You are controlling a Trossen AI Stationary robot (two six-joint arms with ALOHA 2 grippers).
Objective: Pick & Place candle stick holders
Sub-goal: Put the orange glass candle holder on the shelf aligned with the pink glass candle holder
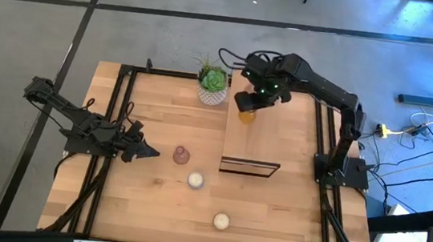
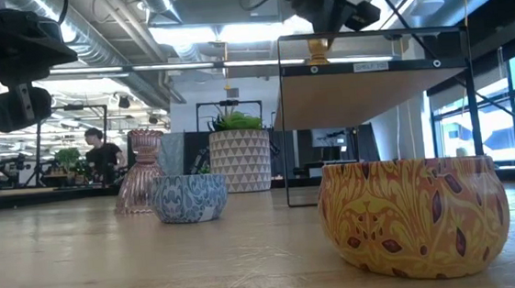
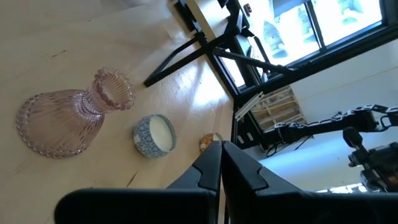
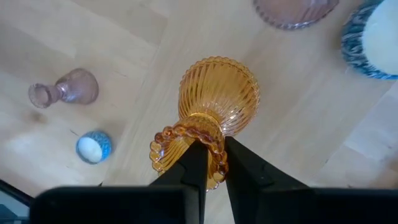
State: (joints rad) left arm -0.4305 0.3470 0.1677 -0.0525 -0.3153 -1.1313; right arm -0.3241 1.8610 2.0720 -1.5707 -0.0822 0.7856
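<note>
Right wrist view shows the right gripper (image 4: 210,152) pinching the beaded rim of the amber candle stick holder (image 4: 214,106), whose long axis hangs straight down over the wooden stand (image 1: 268,130); the left gripper (image 1: 149,152), closed and empty, waits well apart.

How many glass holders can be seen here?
3. The amber holder is held in the right gripper over the stand. The pink holder stands on the table near the left gripper. A pinkish holder shows partly, close to the amber one. More may be hidden.
</note>
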